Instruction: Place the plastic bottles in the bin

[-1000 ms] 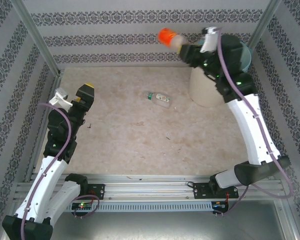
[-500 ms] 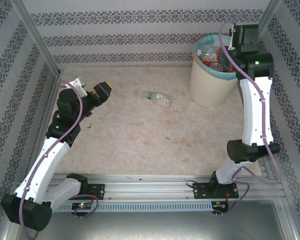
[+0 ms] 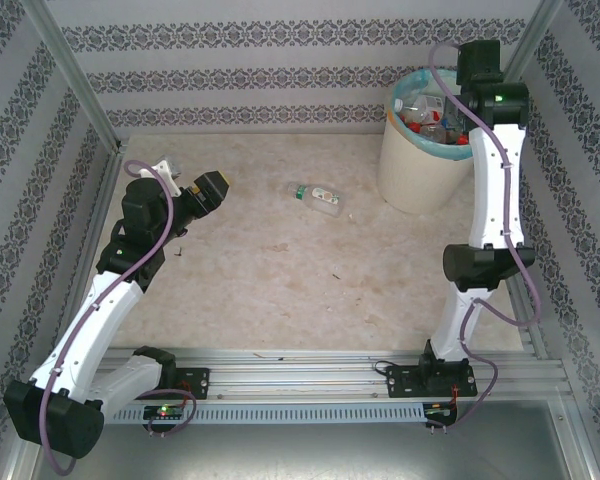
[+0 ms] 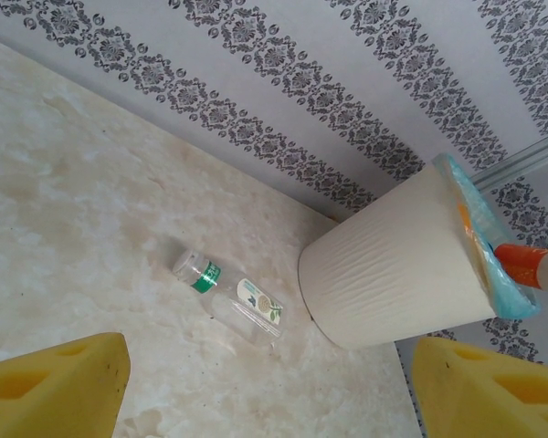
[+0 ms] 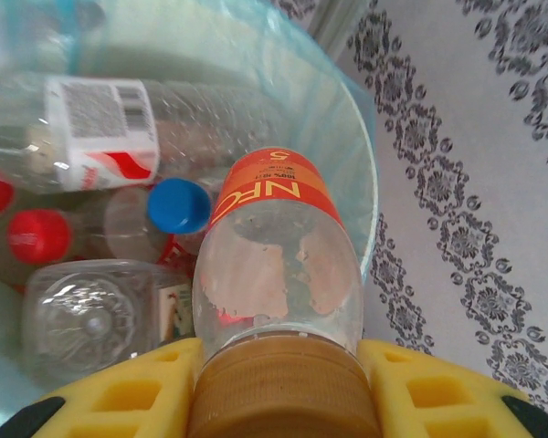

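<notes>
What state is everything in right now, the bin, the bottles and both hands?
bin, upright, bag-lined, partly filled.
bottles in the bin, piled lying down.
orange-label bottle, gripped at its brown cap, over the bin's mouth.
green-label bottle, lying on its side on the table, untouched.
left hand, open, empty, above the table.
right hand, shut on the orange-label bottle.

White arms [image 3: 495, 190] wear black joints [image 3: 475, 265], lilac cables [image 3: 166, 212] — yellow pincer pads [image 4: 55, 388].
</notes>
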Motion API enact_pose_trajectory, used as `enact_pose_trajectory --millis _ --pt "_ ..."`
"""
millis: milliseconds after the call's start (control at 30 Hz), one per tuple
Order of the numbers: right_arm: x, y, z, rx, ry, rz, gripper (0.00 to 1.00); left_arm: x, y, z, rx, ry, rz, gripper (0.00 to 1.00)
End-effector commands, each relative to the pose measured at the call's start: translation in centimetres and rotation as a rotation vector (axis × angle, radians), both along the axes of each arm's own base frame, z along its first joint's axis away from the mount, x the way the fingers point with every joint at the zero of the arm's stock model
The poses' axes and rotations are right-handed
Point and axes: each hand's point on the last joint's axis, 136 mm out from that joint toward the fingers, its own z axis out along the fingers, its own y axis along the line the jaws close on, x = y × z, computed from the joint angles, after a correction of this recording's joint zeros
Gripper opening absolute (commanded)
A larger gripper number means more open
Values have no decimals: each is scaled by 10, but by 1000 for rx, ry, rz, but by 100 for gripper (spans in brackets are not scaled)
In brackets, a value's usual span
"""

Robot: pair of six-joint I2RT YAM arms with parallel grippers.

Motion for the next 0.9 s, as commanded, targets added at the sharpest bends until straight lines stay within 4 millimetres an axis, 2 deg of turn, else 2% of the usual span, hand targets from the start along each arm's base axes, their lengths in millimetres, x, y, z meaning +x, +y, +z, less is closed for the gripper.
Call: enact_pose_trajectory --millis 0,267,667,733,867 --pt "5 -12 -20 -7 67 -19 0 -3 -3 -6 34 6 -15 81" --pt "31 -22 -71 71 156 -22 1 0 -4 -11 28 22 -15 81" --pt "52 -28 -136 174 266 -24 6 0 -1 -13 14 36 9 80" --pt "52 -26 -143 185 283 -19 11 0 -1 -14 10 39 11 80" --pt "55 -23 -147 201 285 -10 31 0 0 -16 2 45 18 80"
